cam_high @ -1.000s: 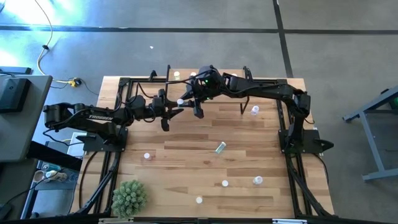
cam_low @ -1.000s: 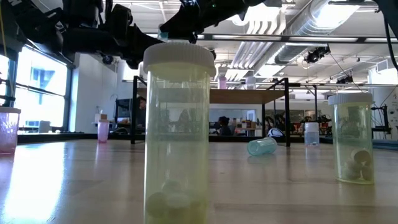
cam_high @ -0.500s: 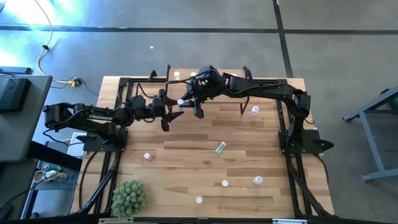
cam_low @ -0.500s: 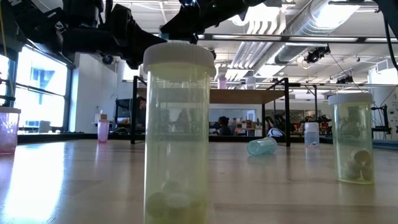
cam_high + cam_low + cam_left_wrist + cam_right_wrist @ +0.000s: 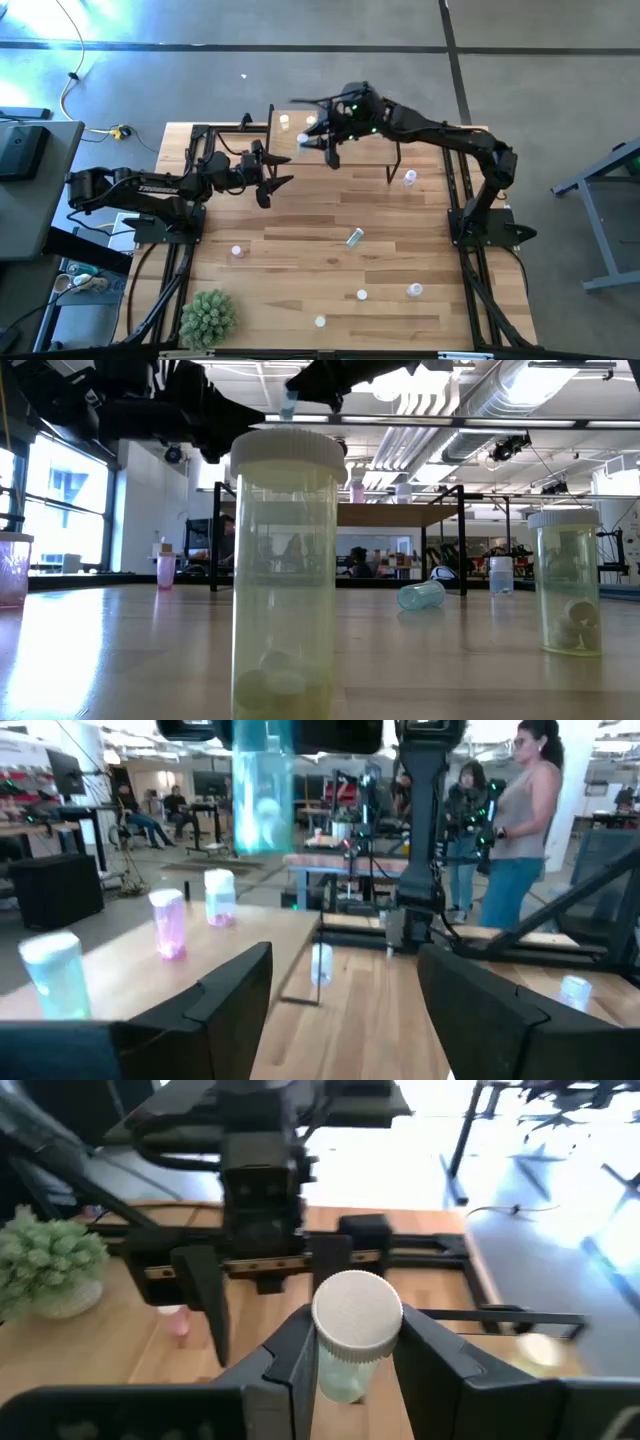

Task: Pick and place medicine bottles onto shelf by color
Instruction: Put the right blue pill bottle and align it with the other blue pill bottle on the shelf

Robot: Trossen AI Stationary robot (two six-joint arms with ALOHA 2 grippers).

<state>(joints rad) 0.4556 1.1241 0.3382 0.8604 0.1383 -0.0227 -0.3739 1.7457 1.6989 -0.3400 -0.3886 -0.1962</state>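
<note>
My right gripper (image 5: 322, 143) is shut on a pale green medicine bottle (image 5: 346, 1372) with a white cap. It holds the bottle in the air over the near left part of the shelf (image 5: 285, 138). In the left wrist view the bottle (image 5: 262, 790) hangs high above the shelf board (image 5: 240, 935). My left gripper (image 5: 278, 182) stands open just in front of the shelf, level, with nothing between its fingers (image 5: 232, 998). A pink bottle (image 5: 168, 925), a pale one (image 5: 218, 898) and a bluish-green one (image 5: 55, 975) stand upright on the shelf. My right gripper pinches the bottle between its two fingers (image 5: 290, 1350), on the sides of the body just under the white cap (image 5: 357, 1315). It comes from the table's right, slanting a little down. The bottle hangs about upright, clear of shelf and table.
Loose bottles are spread over the table: a green one on its side (image 5: 354, 237), a near yellow one (image 5: 285, 560), another yellow one (image 5: 567, 582), a pink one (image 5: 236, 251) and one by the right shelf leg (image 5: 410, 177). A spiky green plant (image 5: 208, 317) stands near left.
My left gripper has opened and let go of the bottle, staying where it was. My right gripper, still shut on the bottle, has carried it up and toward the table's far edge, over the shelf.
</note>
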